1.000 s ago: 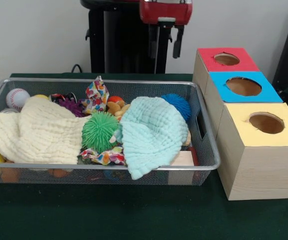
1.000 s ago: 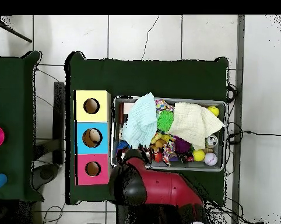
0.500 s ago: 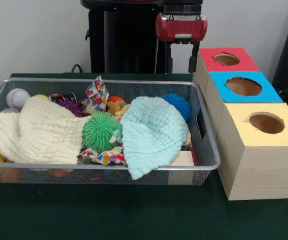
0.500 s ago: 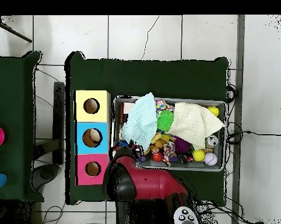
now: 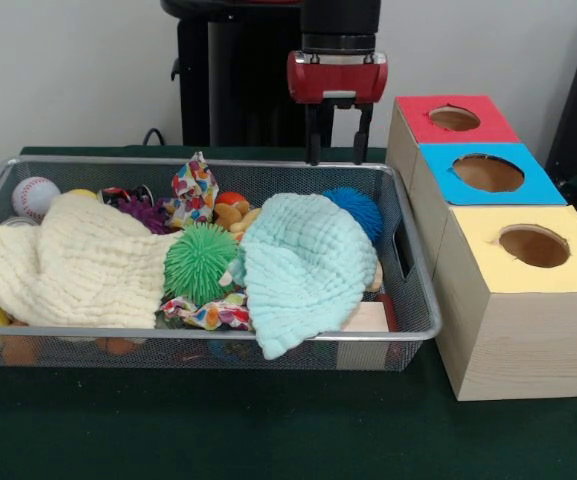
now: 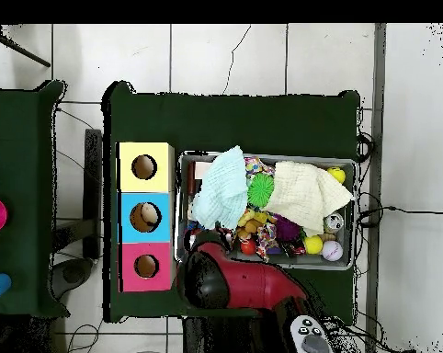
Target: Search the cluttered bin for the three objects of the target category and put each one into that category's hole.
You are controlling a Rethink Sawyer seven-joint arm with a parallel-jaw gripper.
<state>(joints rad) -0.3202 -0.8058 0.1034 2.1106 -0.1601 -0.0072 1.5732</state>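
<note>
The wire mesh bin (image 5: 88, 160) lies on the green table, full of clutter; it also shows in the overhead view (image 6: 308, 157). No see-through bottle shows in it; two cloths cover much of what is inside. The blue-faced box (image 5: 533, 183) stands to the right of the bin, between the red and yellow ones, and its round hole (image 5: 488, 173) faces up. My gripper (image 5: 337, 155) is open and empty. It hangs over the bin's far rim, just above and behind a blue spiky ball (image 5: 360, 210). In the overhead view the red arm (image 6: 248, 285) hides the gripper.
A cream cloth (image 5: 78, 265) and a mint cloth (image 5: 303, 265) lie over the clutter, with a green spiky ball (image 5: 200, 262) between them. A baseball (image 5: 34, 196) sits at the far left. The red box (image 5: 423, 125) and the yellow box (image 5: 488, 250) flank the blue one.
The gripper swung right toward the red box, then came back left and lower, to just above the bin's far rim. Nothing in the bin has moved.
</note>
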